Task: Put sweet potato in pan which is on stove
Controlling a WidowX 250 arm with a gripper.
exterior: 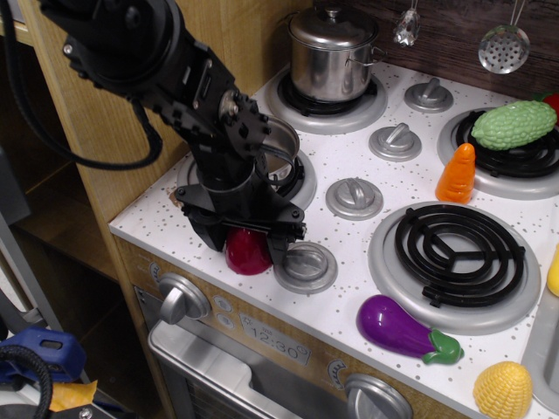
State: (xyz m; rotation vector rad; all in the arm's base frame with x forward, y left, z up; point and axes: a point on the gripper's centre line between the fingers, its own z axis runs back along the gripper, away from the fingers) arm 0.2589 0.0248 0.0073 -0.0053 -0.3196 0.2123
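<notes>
Black arm angled down, tool (246,247) fingers spread apart.

my one gripper (245,244), one sweet potato (249,254), one pan (281,157), one lidded pot (332,52), one stove (358,253), four burners, I count four knobs on top, one carrot (457,174), one eggplant (403,329)

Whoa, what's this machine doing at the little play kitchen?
A black robot arm is reaching down over a dark red toy sweet potato at the front left of the toy stove. Its gripper is open, with one finger on either side of the sweet potato, which sits on the speckled top and is not lifted. The small steel pan on the burner just behind the arm is mostly hidden. It looks set to grab the sweet potato.
</notes>
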